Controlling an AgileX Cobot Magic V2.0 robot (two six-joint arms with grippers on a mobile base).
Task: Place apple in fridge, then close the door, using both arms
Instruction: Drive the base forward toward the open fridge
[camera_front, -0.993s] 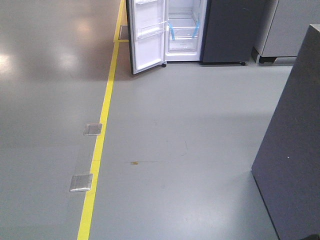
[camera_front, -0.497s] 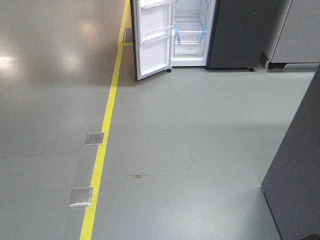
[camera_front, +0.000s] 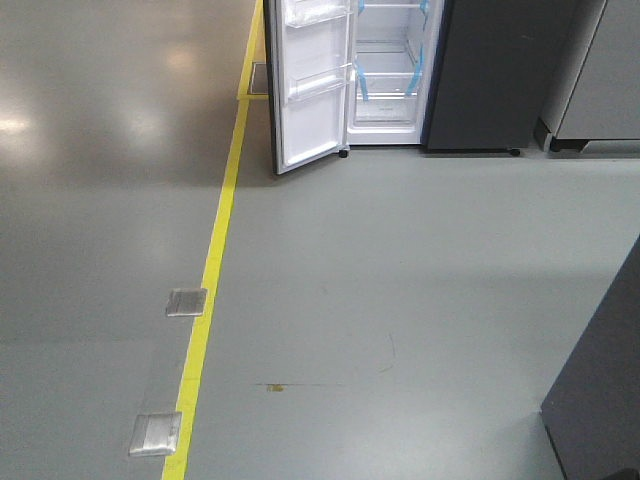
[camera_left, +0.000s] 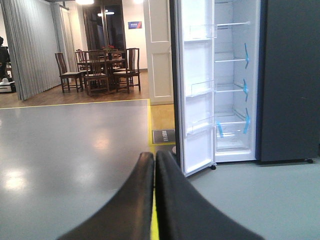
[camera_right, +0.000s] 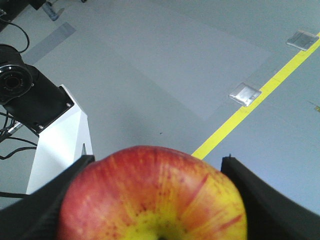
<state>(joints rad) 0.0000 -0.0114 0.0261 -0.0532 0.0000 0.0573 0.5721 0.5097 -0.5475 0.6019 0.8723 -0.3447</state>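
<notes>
The red apple, yellow around its stem, fills the bottom of the right wrist view, and my right gripper is shut on it with a black finger on each side. The fridge stands at the far end of the floor, dark grey outside; its left door hangs open and shows the white inside with clear shelves and blue tape. In the left wrist view the same fridge stands ahead to the right, beyond my left gripper, which is shut with its two black fingers pressed together and nothing between them.
A yellow floor line runs toward the fridge, with two metal floor plates beside it. A dark cabinet stands at the right edge. A grey unit sits right of the fridge. Chairs and a table are far left.
The fridge has slid down and to the right in the front view and looks nearer. The dark cabinet at the right takes up less of the frame.
</notes>
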